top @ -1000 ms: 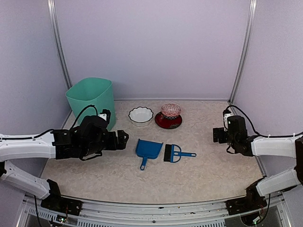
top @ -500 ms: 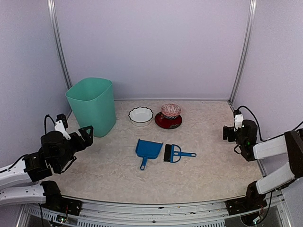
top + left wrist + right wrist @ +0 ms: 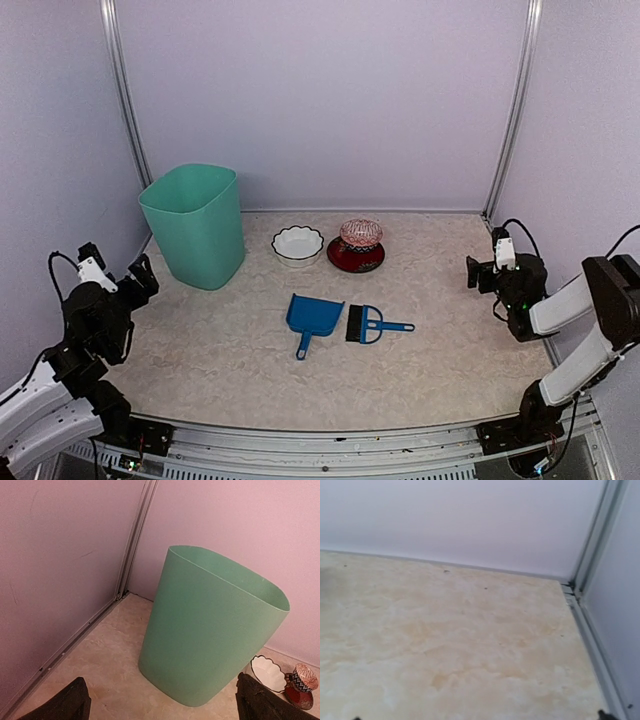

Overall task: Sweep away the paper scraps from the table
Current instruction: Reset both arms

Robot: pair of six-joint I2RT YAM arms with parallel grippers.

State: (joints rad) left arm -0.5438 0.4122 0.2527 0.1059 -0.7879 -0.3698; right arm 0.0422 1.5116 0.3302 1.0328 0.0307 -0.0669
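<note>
No paper scraps show in any view. The beige marbled table (image 3: 440,340) carries a blue dustpan (image 3: 312,318) and a small blue hand brush (image 3: 368,324) side by side at its middle. My left gripper (image 3: 115,268) is drawn back to the left edge, open and empty, facing the green bin (image 3: 210,630); its dark fingertips (image 3: 75,700) stand wide apart. My right gripper (image 3: 484,270) hangs at the right wall, open and empty over bare table (image 3: 470,630); only the tips of its fingers (image 3: 602,714) show at the lower corners.
The green bin (image 3: 195,225) stands at the back left. Behind the dustpan are a white scalloped bowl (image 3: 298,244) and a red plate (image 3: 357,258) holding a pink patterned cup (image 3: 360,233). Walls with metal corner rails (image 3: 585,610) close in the table.
My left arm has swung back from beside the dustpan to the far left near edge. The right arm has pulled back toward the right wall. Both grippers stayed open.
</note>
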